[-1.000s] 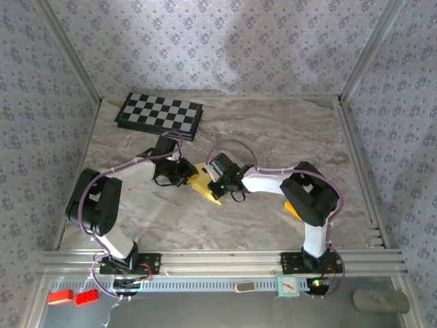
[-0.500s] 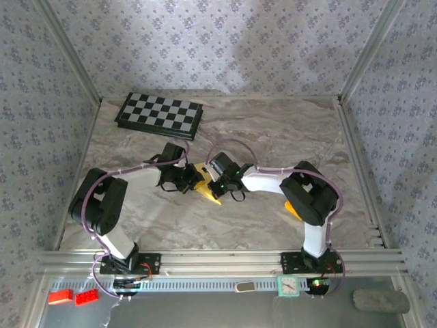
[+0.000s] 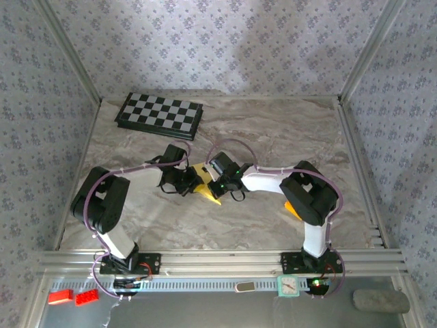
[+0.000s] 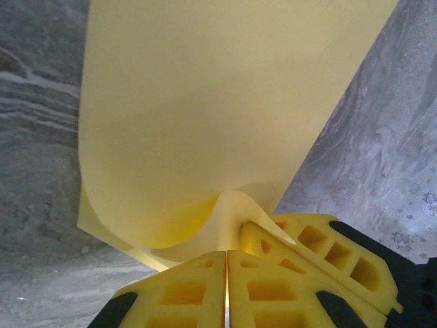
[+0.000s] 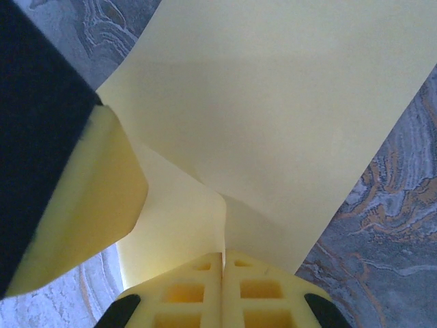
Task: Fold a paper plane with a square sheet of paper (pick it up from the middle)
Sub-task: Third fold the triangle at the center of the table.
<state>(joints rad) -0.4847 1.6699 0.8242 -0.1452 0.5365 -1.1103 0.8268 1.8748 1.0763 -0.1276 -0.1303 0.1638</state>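
The square sheet of paper, thin and yellow, is creased and pinched up off the marble table between both grippers at the table's middle. My left gripper comes in from the left and is shut on one edge. My right gripper comes in from the right and is shut on the opposite side. In the left wrist view the paper rises in a curl from my shut left gripper, with the right gripper's fingers just beside. The right wrist view has the paper pinched in my right gripper.
A checkerboard lies at the back left. A small orange-yellow block sits behind the right arm's elbow. Red bricks and a small clock lie beyond the front rail. Walls close in the table on three sides.
My left gripper has slid right to the paper's edge and closed on it. The right gripper has stayed shut on the paper in place.
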